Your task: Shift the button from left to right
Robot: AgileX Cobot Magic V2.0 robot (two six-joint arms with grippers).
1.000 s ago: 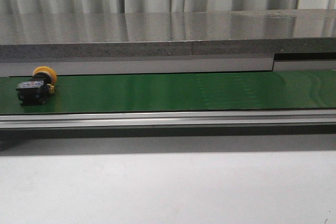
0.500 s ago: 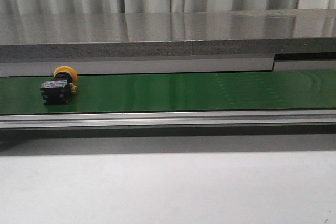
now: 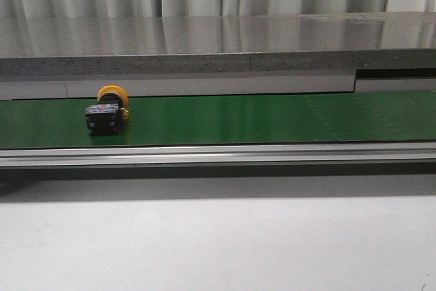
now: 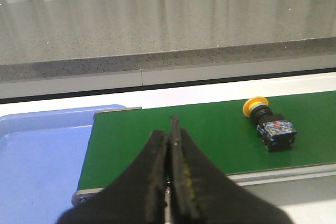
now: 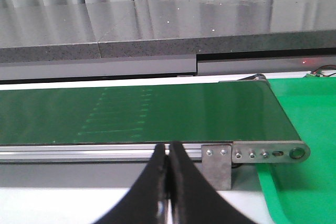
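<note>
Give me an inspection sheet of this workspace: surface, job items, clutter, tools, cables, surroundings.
Surface: long green conveyor belt in a silver metal frame, with a pale tabletop in front of it.
Job items: small push-button switch, yellow-orange cap on a black boxy body, lying on its side on the belt's left part, touched by neither tool.
Clutter: nothing seen on the belt besides the switch.
Tools: left tool shut, empty; right tool shut, empty.
Cables: dark wires at the frame edge past the belt's right end.
Surroundings: blue tray off the belt's left end, green tray off its right end, grey speckled counter, pale curtain behind.
</note>
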